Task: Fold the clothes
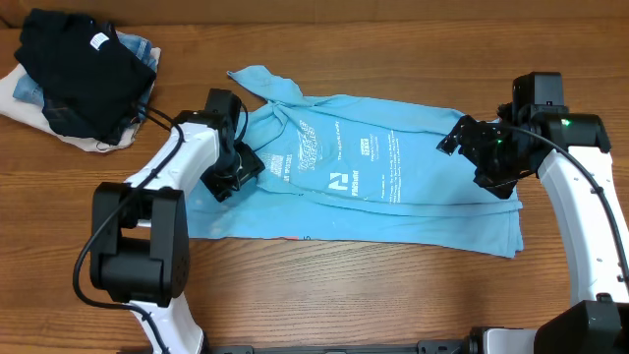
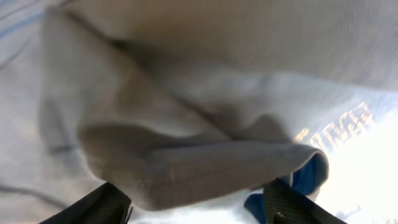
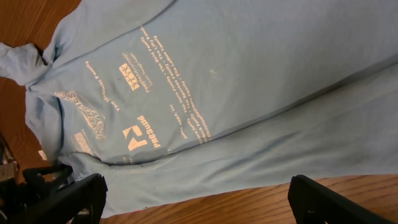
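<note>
The clothes, a light sky-blue shirt (image 1: 393, 187) with white lettering, lie spread flat across the middle of the table, collar end to the left. My left gripper (image 1: 231, 172) is down on the shirt's left part near the collar. In the left wrist view a thick fold of the shirt (image 2: 186, 93) lies between the fingers of that gripper (image 2: 199, 199); the jaws stand apart, with a gap at the right finger. My right gripper (image 1: 482, 152) hovers open over the shirt's right end. In the right wrist view that gripper (image 3: 199, 193) frames the shirt's (image 3: 249, 74) hem and bare wood.
A pile with a black garment (image 1: 84, 74) bearing a white tag sits at the back left corner, on denim and white fabrics (image 1: 20, 93). The wooden table (image 1: 344, 285) shows in front of the shirt. Each arm's base stands at the near edge.
</note>
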Robot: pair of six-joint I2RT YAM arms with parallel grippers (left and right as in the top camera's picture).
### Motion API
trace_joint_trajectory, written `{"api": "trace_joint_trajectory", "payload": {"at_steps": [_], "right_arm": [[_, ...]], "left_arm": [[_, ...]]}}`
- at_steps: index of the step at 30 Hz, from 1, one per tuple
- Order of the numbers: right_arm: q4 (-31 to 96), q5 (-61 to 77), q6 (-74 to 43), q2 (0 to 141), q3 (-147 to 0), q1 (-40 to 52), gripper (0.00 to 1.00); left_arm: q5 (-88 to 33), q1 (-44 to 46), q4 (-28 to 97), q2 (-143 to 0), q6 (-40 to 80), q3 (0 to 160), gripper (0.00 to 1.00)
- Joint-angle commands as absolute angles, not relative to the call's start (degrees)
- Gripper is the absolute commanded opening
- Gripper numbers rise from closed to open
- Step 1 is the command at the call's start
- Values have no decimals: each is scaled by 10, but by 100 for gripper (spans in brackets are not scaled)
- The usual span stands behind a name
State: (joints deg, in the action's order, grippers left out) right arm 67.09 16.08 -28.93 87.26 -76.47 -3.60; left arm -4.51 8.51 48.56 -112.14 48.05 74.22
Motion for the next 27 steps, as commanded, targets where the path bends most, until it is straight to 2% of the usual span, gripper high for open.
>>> {"api": "trace_joint_trajectory", "payload": {"at_steps": [1,5,13,17,20,27], "right_arm": [[670,154,-291,868,-772,-34,98],[670,154,-291,868,-772,-34,98],[670,154,-291,868,-772,-34,98],[670,154,-291,868,-772,-34,98],[670,150,-291,868,-772,-34,98],[672,150,-291,868,-772,-34,98]], "left_arm": [[-44,83,473,-1131,482,739,64],[-36,83,452,-1131,473,739,60],[-10,83,373,-1131,423,740,62],[-4,83,324,-1131,370,740,72],[-5,83,296,-1131,326,741,74],[-7,84,367,-1127,283,813,73]]}}
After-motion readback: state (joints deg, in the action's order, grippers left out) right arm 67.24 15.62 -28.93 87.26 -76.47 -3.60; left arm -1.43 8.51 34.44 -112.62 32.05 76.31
